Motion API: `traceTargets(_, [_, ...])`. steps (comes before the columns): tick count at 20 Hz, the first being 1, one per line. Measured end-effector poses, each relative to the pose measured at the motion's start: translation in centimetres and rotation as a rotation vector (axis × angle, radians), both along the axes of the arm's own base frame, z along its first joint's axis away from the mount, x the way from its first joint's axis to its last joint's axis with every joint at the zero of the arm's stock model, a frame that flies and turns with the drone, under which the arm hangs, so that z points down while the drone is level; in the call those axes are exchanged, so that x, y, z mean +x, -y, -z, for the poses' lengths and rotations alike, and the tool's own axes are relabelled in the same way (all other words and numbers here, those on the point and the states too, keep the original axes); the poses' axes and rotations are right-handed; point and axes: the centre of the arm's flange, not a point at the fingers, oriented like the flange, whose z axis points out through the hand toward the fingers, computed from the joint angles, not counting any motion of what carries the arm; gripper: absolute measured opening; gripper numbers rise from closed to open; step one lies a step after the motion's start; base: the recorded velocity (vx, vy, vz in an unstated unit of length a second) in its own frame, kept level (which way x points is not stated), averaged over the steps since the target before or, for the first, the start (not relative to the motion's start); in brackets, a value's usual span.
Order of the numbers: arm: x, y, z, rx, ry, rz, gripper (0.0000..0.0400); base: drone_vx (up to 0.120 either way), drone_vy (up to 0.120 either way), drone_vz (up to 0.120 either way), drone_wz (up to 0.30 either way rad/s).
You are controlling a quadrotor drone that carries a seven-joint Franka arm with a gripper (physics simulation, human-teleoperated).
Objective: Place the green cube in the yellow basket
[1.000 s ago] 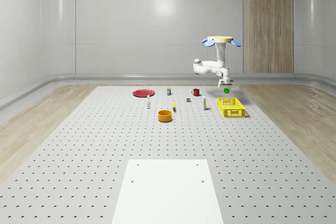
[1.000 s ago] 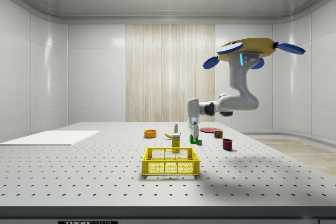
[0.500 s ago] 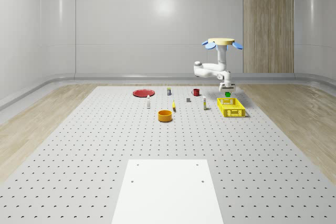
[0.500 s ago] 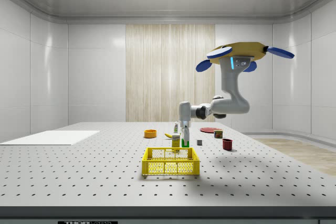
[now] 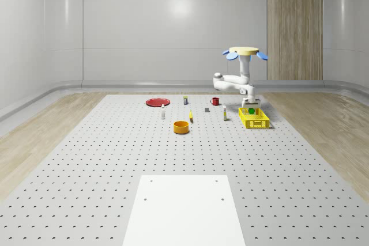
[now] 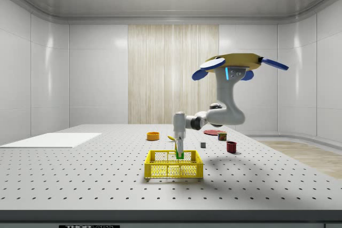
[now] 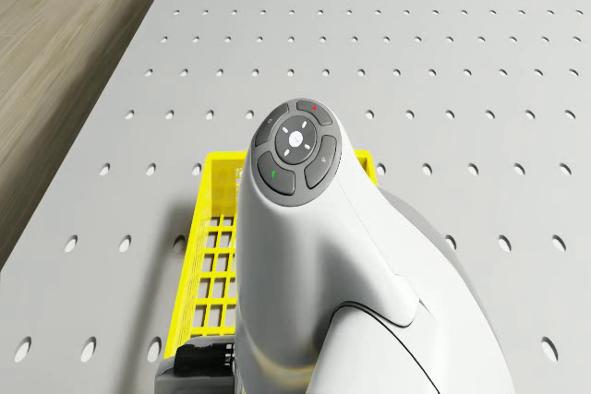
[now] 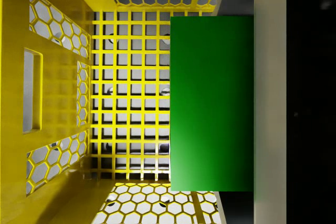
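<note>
Bright, even ceiling-panel light; soft shadows; wall glare; wrist view perhaps dim

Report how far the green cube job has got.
Done: the green cube is picked up and carried to the yellow basket; the drone hovers beside it.
In hand: the pincer holds the cube over the basket at about rim height, the grid floor well below.
Left: release the cube and lift the arm out.

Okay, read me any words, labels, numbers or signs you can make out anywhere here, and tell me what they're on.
No text can be read.
Small bottles and cans on the table: labels too small to read.
Dark strip with pale marks at the side view's bottom edge: too blurred to read.
Arm's button pad: small coloured marks, no letters.
green cube and yellow basket: no markings.
</note>
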Motion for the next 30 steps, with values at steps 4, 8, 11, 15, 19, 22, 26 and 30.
traceTargets(4, [0.0, 0.0, -0.1, 0.0, 0.0, 0.0, 0.025, 0.06, 0.0, 0.0, 0.0])
traceTargets(8, [0.0, 0.0, -1.3, 0.0, 0.0, -0.001, 0.025, 0.0, 0.0, 0.0, 0.0])
traceTargets(11, [0.0, 0.0, -2.5, 0.001, 0.001, -0.014, 0.025, 0.0, 0.0, 0.0, 0.0])
traceTargets(15, [0.0, 0.0, -4.3, 0.002, 0.001, -0.021, 0.025, 0.0, 0.0, 0.0, 0.0])
traceTargets(19, [0.0, 0.0, -5.3, -0.001, 0.001, -0.022, 0.0324, 0.0, 0.0, 0.0, 0.0])
traceTargets(22, [0.0, 0.0, -5.2, -0.003, 0.0, -0.021, 0.0364, 0.0, 0.0, 0.0, 0.0])
traceTargets(26, [0.0, 0.0, -3.9, -0.005, -0.001, -0.02, 0.0387, 0.0, 0.0, 0.0, 0.0])
traceTargets(30, [0.0, 0.0, -2.8, -0.005, -0.001, -0.02, 0.0395, 0.0, 0.0, 0.0, 0.0])
